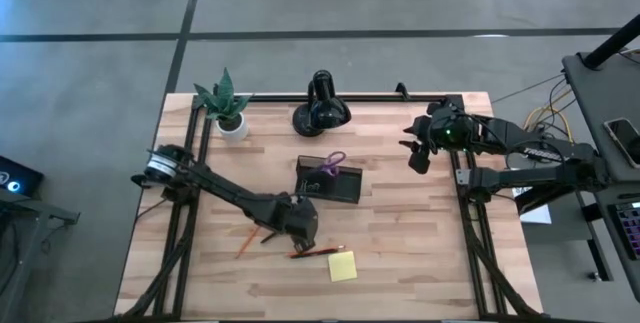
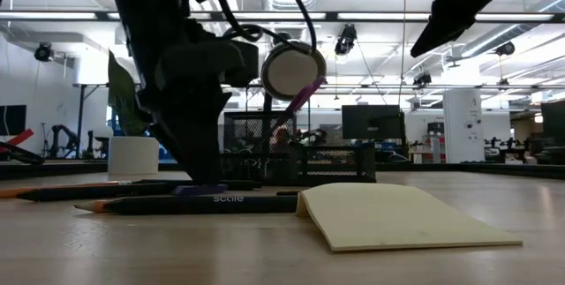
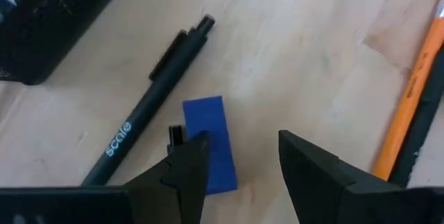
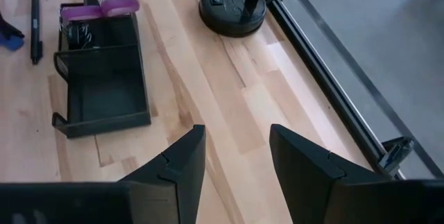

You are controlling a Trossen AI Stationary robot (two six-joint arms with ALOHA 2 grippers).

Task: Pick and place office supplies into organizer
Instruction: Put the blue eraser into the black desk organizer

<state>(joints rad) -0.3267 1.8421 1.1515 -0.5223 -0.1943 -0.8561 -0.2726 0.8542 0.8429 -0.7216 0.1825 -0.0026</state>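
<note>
Left pincer (image 3: 239,158) is low over the wooden surface (image 1: 420,253), fingers apart, nothing between them, and just beside one finger lies a small blue block (image 3: 210,143), flat on the wood. Right alongside that block runs a black pen (image 3: 142,116), lying free, and off to the other side an orange pencil (image 3: 411,92) lies next to a dark pen. From above, the left arm reaches in toward the front middle of the surface, with the yellow sticky-note pad (image 1: 342,266) near it, closer to the front edge, and another orange pencil (image 1: 245,243) lying apart on the arm's other side. The black organizer (image 1: 330,181) sits near the centre of the surface, just behind the left pincer, with the purple-handled scissors (image 1: 333,162) standing in its rear compartment; its large front compartment looks bare in the right wrist view. Right pincer (image 4: 236,158) hangs high over the right rear part of the surface, fingers apart and holding nothing, well clear of the organizer. At the back edge stand the potted plant (image 1: 226,104) and the black lamp (image 1: 321,106).
</note>
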